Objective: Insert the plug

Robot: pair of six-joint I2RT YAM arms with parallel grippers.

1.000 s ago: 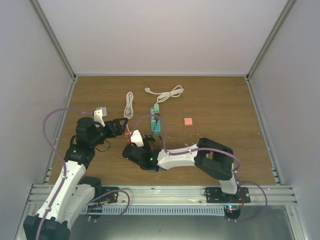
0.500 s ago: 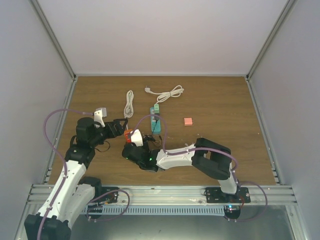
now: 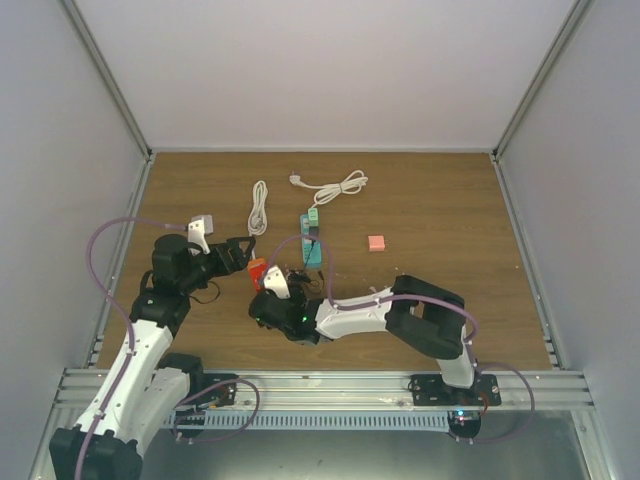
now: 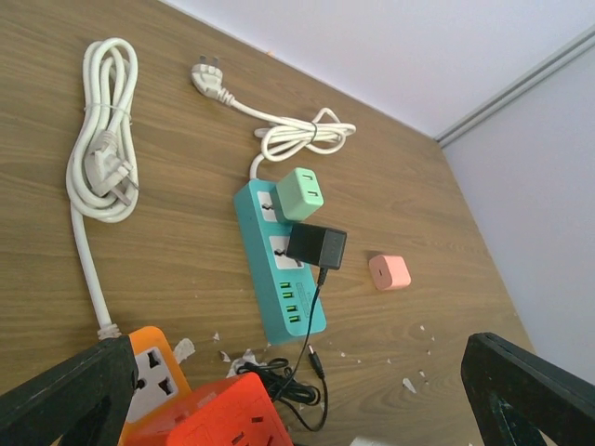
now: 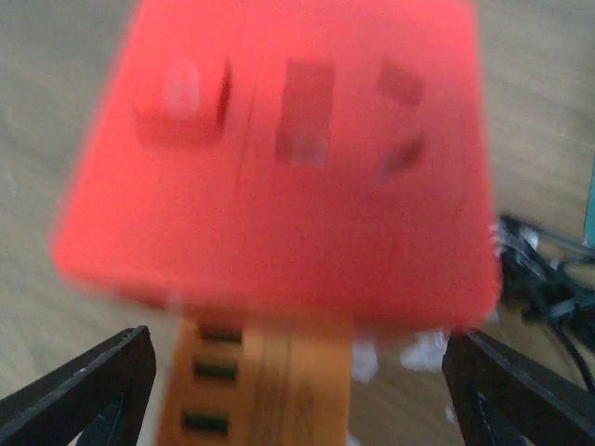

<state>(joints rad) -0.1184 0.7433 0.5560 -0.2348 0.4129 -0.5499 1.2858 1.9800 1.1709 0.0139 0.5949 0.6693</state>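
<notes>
The plug [image 4: 316, 246] already sits in a socket of the teal power strip [image 4: 279, 311], just below the green adapter [image 4: 302, 193], at about 2 o'clock from the right end effector [image 5: 297, 386] in the top view. Whether it is fully home I cannot tell.

That end effector stands with its fingers spread, pinching nothing I can make out, with a red block [image 5: 279, 158] on the orange strip [image 5: 232, 409] filling its blurred view. The left end effector [image 4: 297, 372] is spread wide and empty.

The main risk, I judge, is the thin black wire [image 4: 311, 311]. It trails toward 6 o'clock into a loose tangle just beside the red block. A finger catching that tangle could tug the plug out (or drag the teal strip across the worktop [image 4: 186, 260]). A careless nudge could also knock the red block askew.
</notes>
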